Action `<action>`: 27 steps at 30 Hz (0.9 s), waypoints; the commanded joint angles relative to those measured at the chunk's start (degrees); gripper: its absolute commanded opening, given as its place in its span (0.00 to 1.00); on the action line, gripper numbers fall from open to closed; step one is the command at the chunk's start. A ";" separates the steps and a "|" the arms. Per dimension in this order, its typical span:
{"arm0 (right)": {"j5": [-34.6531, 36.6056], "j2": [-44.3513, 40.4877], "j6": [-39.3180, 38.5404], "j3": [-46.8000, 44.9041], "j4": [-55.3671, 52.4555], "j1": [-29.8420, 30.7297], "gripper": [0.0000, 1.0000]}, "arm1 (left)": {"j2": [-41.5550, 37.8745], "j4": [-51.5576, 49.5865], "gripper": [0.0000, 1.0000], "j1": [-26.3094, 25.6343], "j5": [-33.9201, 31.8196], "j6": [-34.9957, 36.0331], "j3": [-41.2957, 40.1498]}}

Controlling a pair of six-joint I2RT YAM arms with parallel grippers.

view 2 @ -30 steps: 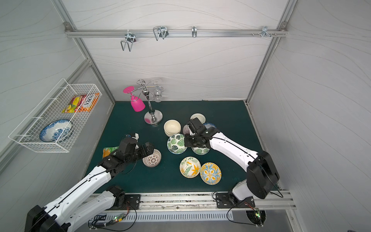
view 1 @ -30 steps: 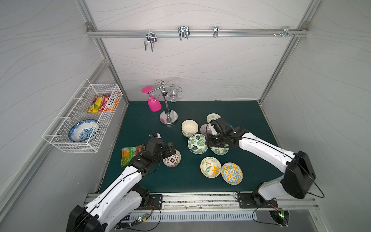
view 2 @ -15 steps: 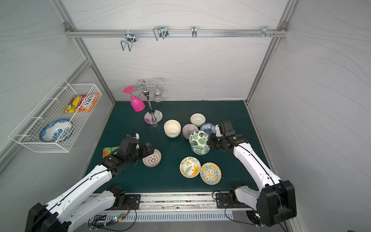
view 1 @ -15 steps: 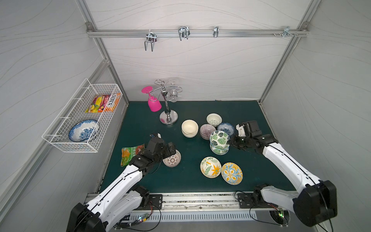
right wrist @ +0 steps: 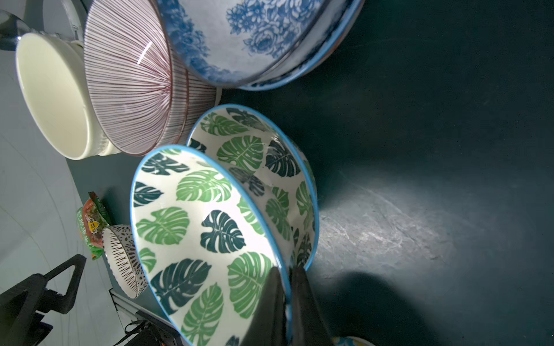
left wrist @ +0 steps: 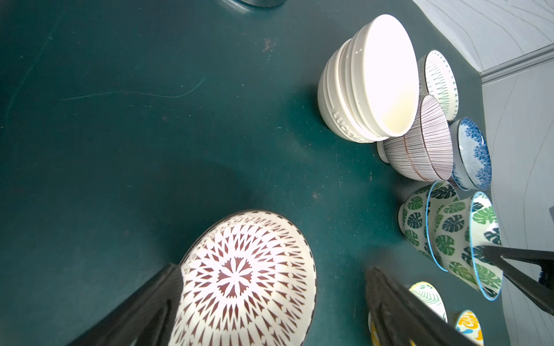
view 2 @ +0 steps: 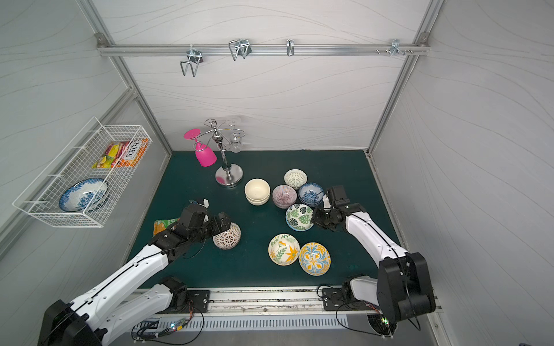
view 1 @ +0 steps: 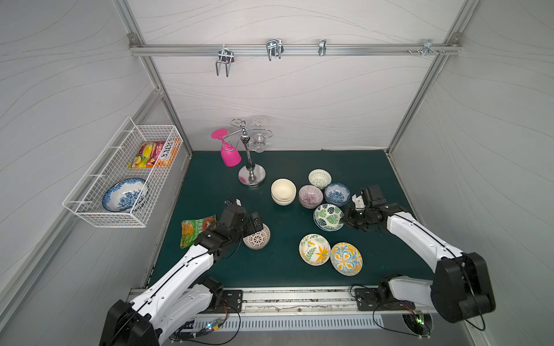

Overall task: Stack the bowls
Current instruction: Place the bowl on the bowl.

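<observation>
upper leaf bowl point(view 1: 327, 213) now leans tilted inside the lower leaf bowl point(right wrist: 269, 161), at 3 o'clock from the centre of the mat point(view 1: 209, 179). a second ago it stood alone at 9 o'clock from its twin, and half a second ago it was already over it. so this pair looks all but stacked. what seems left is to let go and let it settle level.

the right gripper point(right wrist: 286, 275) comes in from 3 o'clock. its fingers point(right wrist: 268, 305) are closed tight on the near rim of the upper leaf bowl, one inside and one outside.

the left gripper point(left wrist: 274, 268) has not moved, at 8 o'clock. its fingers point(left wrist: 141, 305) are spread as wide as they go around the lattice bowl point(view 1: 257, 238), holding nothing. one finger is just beside the rim, but i cannot tell whether it touches.

the two yellow bowls point(view 1: 314, 249) at 5 o'clock lie side by side, not yet stacked.
</observation>
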 commanded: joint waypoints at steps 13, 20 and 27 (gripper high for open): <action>3.68 6.38 -1.19 5.17 1.58 1.09 0.26 | -3.21 1.70 1.00 0.51 -1.01 0.05 1.84; 5.68 1.15 -0.65 6.25 -2.92 2.73 0.52 | -6.21 -6.00 1.00 6.19 -1.32 -4.87 1.46; 8.29 -8.87 -1.18 8.00 -9.34 2.40 0.66 | -0.02 -14.24 0.88 10.59 2.29 -9.03 1.12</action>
